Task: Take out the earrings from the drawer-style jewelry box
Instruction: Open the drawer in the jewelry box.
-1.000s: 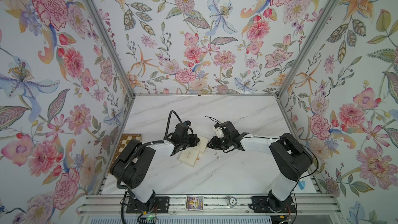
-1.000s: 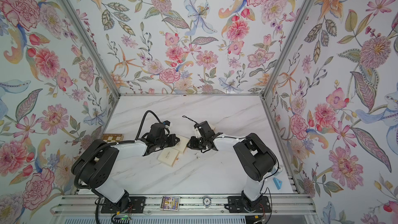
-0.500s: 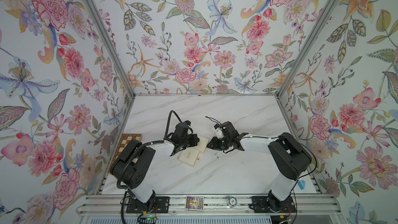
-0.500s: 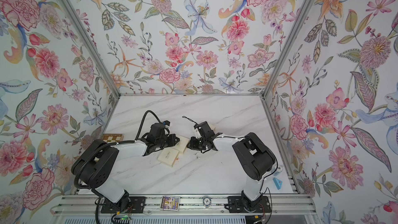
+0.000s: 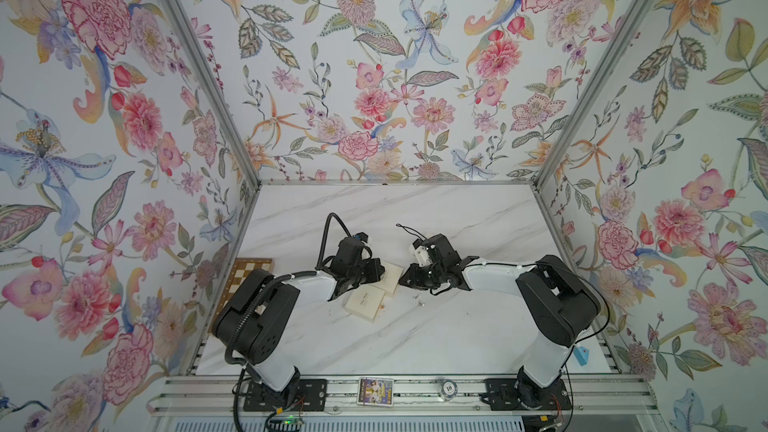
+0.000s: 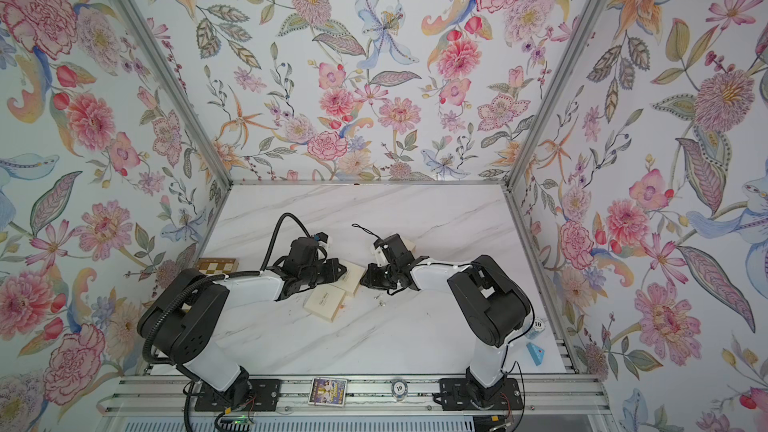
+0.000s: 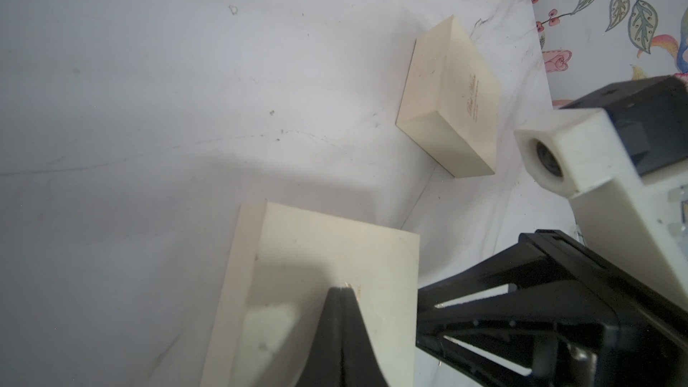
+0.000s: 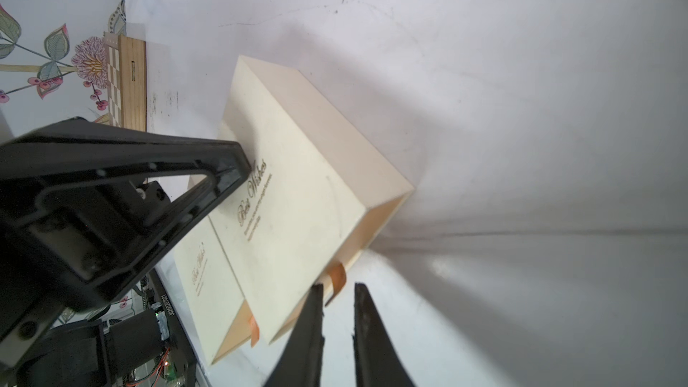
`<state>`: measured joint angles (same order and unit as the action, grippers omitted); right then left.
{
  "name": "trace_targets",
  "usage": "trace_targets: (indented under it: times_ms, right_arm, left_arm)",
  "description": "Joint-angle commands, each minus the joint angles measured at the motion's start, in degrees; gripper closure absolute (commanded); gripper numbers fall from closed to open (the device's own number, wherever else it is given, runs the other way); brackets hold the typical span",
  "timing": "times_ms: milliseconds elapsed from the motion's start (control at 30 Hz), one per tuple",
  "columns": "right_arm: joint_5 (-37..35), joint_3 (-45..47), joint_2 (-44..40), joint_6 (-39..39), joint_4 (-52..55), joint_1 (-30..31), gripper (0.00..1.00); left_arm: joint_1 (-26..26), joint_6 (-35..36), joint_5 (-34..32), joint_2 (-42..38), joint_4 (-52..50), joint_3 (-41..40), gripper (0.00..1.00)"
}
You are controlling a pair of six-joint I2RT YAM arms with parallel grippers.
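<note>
Two tiny shiny earrings (image 5: pixel 419 300) already lie on the table (image 5: pixel 415 338), just below the middle of a top view. I count three cream boxes (image 6: pixel 325 303). The drawer (image 8: pixel 376 232) with the orange tab (image 8: pixel 337 273) looks shut, so work is left. The left gripper (image 7: pixel 344 291) is pressed together on a box top. The right gripper (image 8: pixel 338 286) is spread a little, by the tab.
</note>
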<state>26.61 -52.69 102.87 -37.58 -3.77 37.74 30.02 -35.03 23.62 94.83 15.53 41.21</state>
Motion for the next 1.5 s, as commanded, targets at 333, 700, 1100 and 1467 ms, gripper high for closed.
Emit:
trace_targets:
  times_ms: [333, 700, 1100, 1467]
  right_arm:
    - [1.34, 1.03, 1.81, -0.91, -1.94, -0.81, 0.85]
    - [1.78, 1.27, 2.34, -1.18, -2.73, -0.93, 0.84]
    - [1.96, 1.71, 2.18, -1.37, -3.59, -1.08, 0.84]
    - [2.04, 1.71, 2.16, -1.5, -3.53, -1.02, 0.9]
  left_arm:
    - [0.58, 0.14, -0.86, -0.44, -2.0, -1.07, 1.0]
    - [0.59, 0.06, -1.02, -0.48, -1.99, -1.11, 1.0]
    - [0.59, -0.04, -0.94, -0.4, -1.73, -1.21, 1.0]
    - [0.61, 0.01, -0.96, -0.32, -1.64, -1.27, 1.0]
